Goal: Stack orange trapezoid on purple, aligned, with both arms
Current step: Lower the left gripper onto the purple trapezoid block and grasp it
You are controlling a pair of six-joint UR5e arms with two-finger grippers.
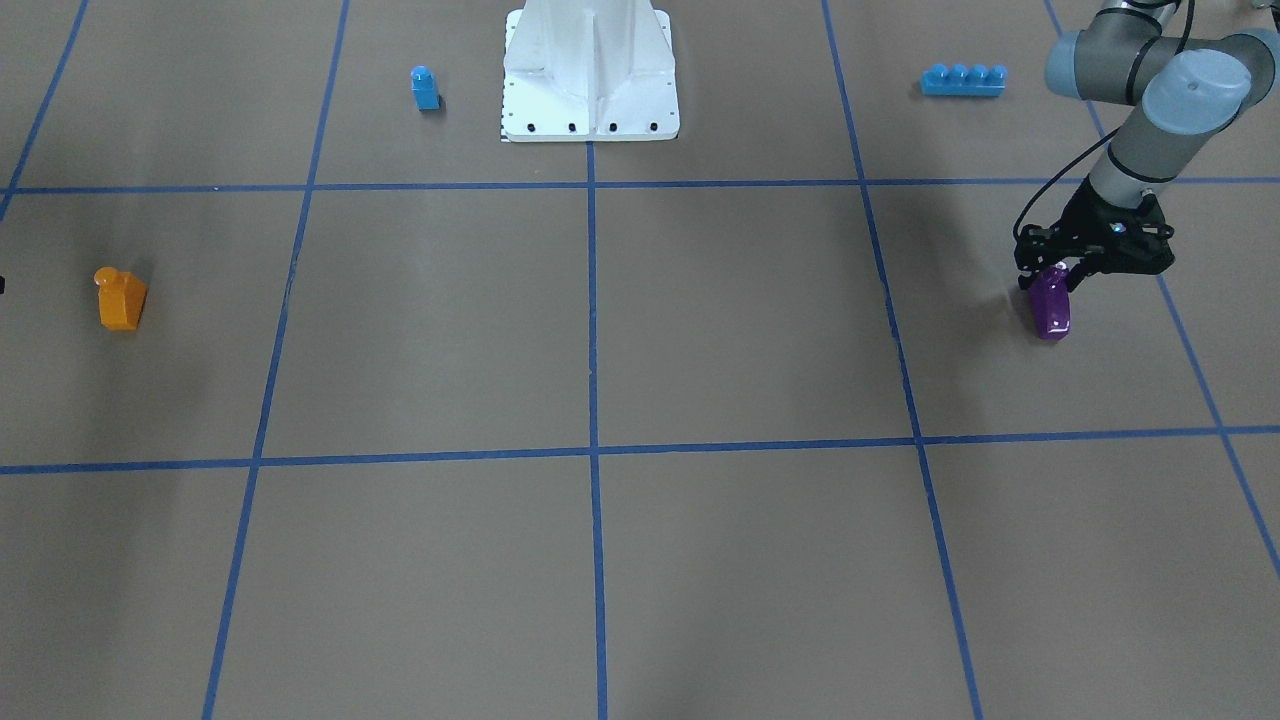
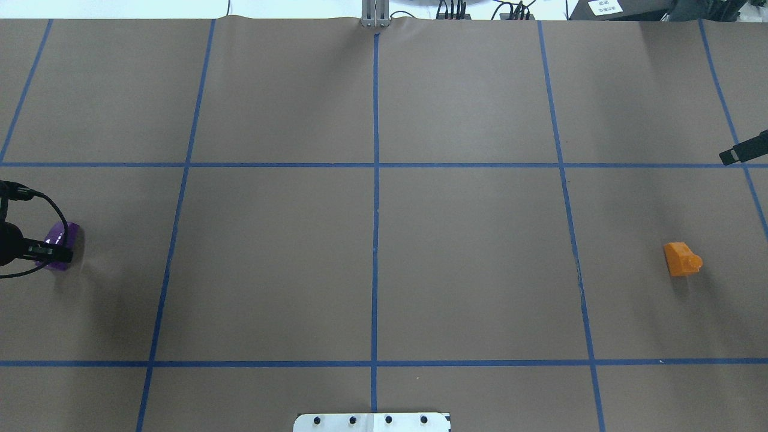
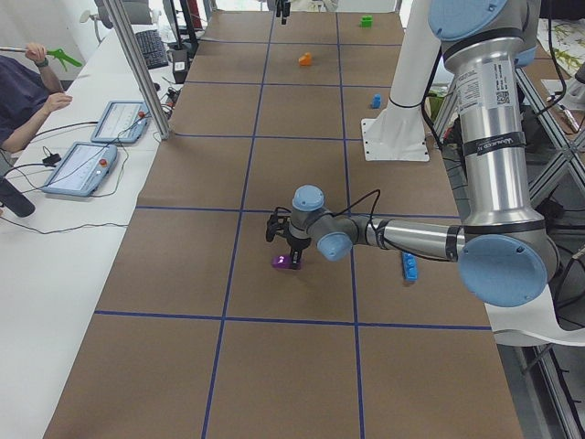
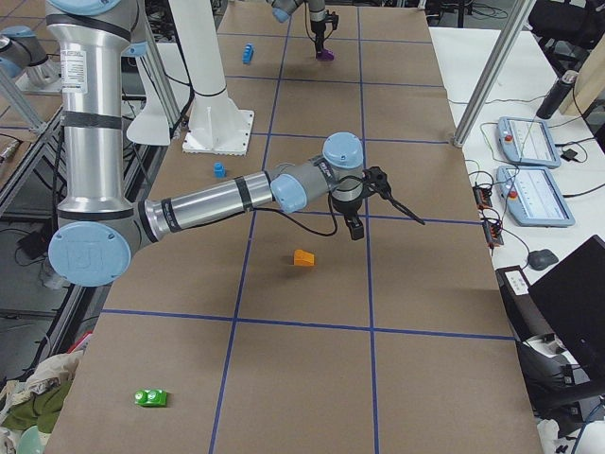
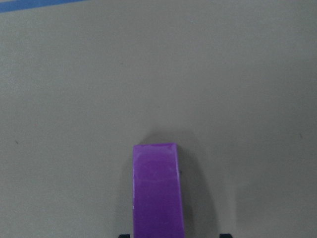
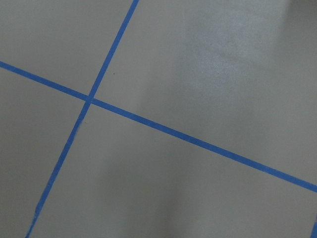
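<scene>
The purple block stands on the brown table at the robot's left; it also shows in the overhead view and the left wrist view. My left gripper hangs right over it. Its jaws straddle the block and are spread wider than it, with a gap on one side. The orange trapezoid sits alone at the robot's right, stud to one side. My right gripper hovers above the table, beyond the orange trapezoid. It is wide open.
A small blue single-stud block and a long blue four-stud brick lie on either side of the white base pedestal. A green block lies near the table's right end. Operator tablets sit beyond the table's far edge.
</scene>
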